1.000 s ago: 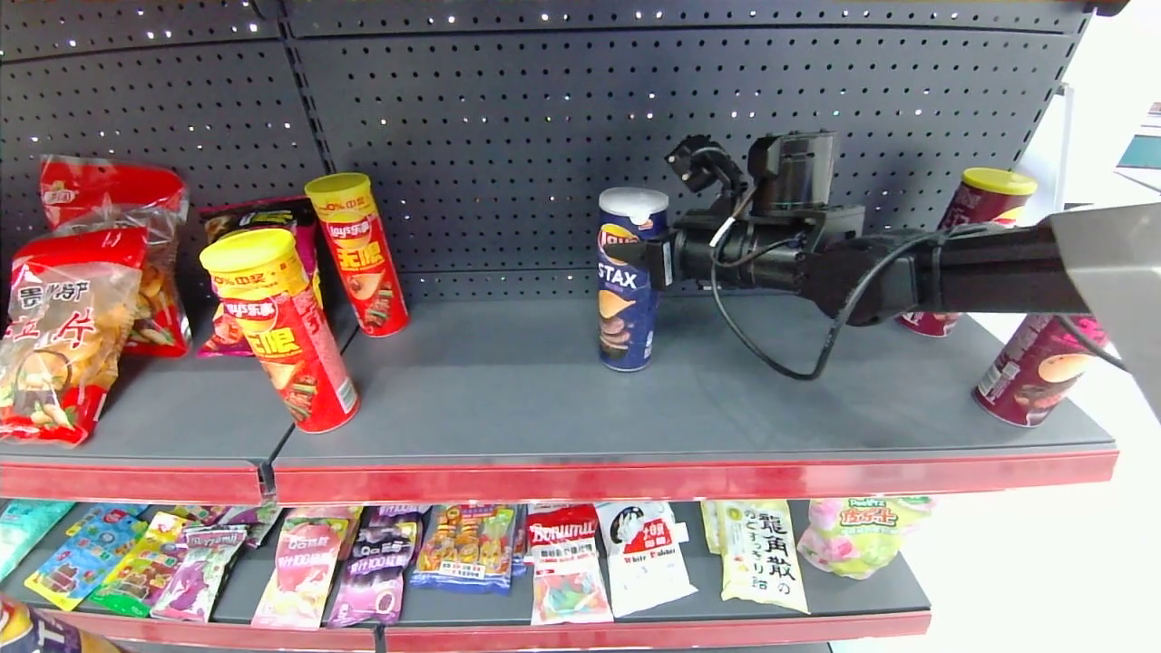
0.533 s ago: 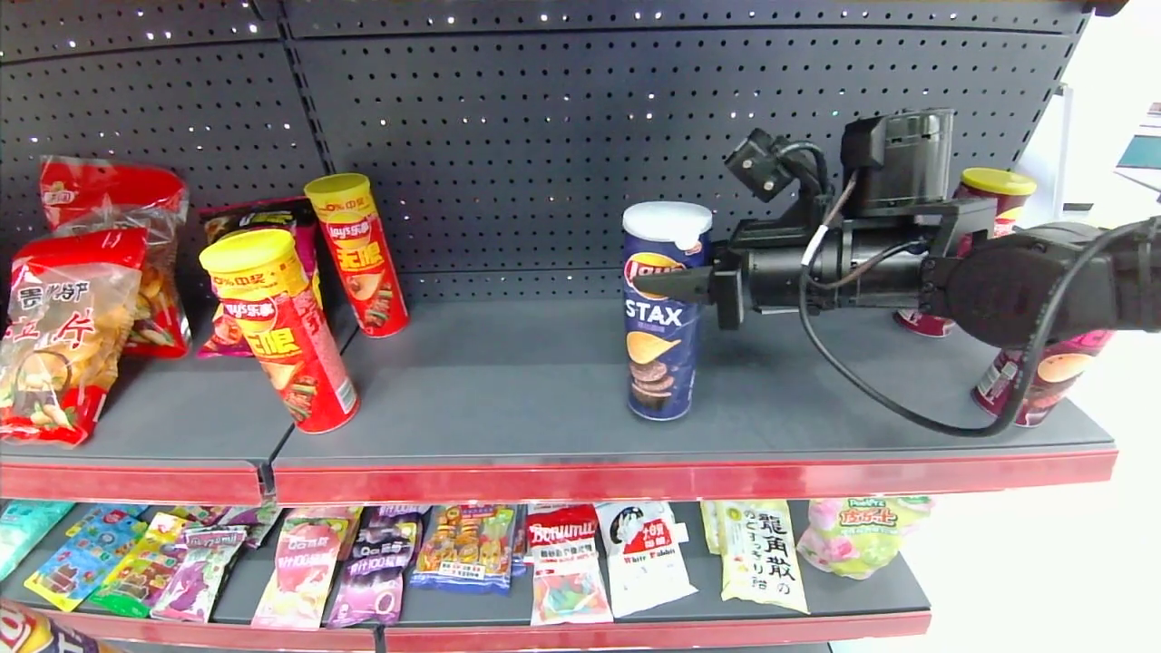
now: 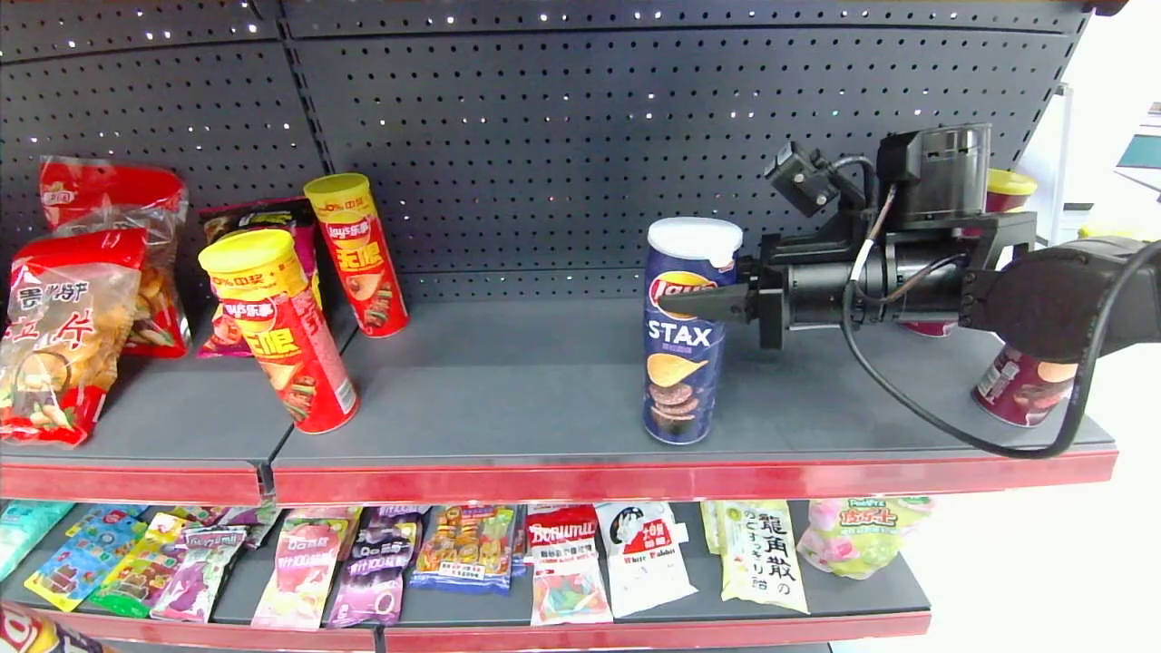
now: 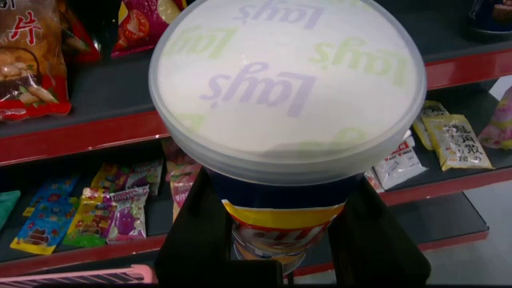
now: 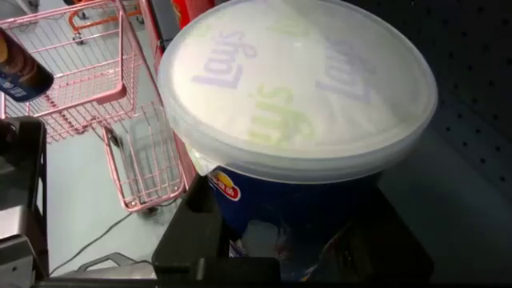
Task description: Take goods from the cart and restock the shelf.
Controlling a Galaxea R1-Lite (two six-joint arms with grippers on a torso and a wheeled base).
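Observation:
A blue chip can [image 3: 685,331] with a white lid stands upright near the front edge of the grey upper shelf [image 3: 508,390]. My right gripper [image 3: 689,301] is shut on its upper half from the right. In the right wrist view the lid [image 5: 300,84] is close up and the right gripper [image 5: 292,240] clamps the can's sides. I cannot tell whether the can's base touches the shelf. My left gripper [image 4: 280,240] is shut on a second blue can [image 4: 288,88] with a white lid, held out in front of the shelves.
Two red cans [image 3: 281,331] and snack bags [image 3: 73,299] fill the shelf's left part. Maroon cans [image 3: 1025,390] stand at its right end. Open shelf lies between the red cans and the blue one. Packets [image 3: 562,562] line the lower shelf. A pink cart [image 5: 104,104] stands behind.
My right gripper has carried the blue can to the right and forward, from the back of the shelf toward its front edge.

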